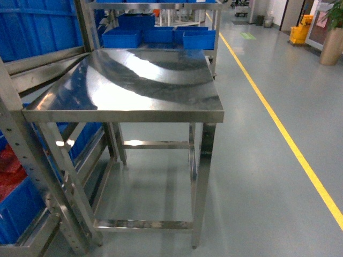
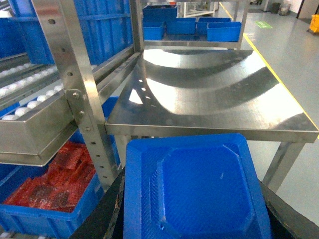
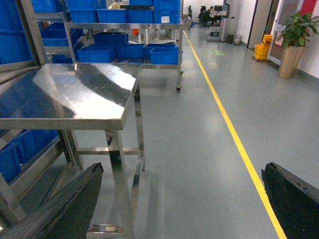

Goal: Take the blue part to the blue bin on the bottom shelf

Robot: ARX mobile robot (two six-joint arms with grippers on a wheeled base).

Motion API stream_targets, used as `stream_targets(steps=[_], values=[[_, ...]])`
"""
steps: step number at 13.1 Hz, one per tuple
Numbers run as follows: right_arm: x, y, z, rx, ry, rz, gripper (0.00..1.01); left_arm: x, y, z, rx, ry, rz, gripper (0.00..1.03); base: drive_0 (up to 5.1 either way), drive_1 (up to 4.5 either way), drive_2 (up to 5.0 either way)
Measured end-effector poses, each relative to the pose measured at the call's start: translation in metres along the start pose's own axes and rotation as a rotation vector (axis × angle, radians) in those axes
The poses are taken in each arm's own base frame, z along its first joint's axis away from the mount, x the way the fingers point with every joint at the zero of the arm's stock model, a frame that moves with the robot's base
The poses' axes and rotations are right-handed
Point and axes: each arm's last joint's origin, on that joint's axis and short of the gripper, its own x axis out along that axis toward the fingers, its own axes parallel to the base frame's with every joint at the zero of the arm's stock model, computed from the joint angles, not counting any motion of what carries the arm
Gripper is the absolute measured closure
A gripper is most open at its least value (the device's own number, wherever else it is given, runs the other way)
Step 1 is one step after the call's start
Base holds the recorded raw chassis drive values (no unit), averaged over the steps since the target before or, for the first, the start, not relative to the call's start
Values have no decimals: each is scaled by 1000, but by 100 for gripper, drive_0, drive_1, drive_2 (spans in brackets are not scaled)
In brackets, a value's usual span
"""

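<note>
Fingers spread, floor beyond.

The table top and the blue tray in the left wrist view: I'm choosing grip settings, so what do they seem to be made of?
The table top looks like brushed stainless steel: it is silvery and mirrors curved bands of light. The blue tray looks like moulded plastic, probably thin: uniform blue, soft sheen, a pressed octagonal recess, fine ribbing along the inner edge. Its thickness cannot be judged.

My left gripper carries a smooth, glossy blue plastic part. The table is polished steel, mirror-bright. My right fingers look matt black and rough-edged. The floor is smooth, slightly shiny.
</note>
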Motion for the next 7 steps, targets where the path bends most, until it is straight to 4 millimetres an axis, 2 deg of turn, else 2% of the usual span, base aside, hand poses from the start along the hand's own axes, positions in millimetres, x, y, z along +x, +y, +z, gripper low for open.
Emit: stream_targets(steps=[7], values=[[0,0,0,0,3,0,3,0,0,0,-1,-3,3,59,-494,243,243]])
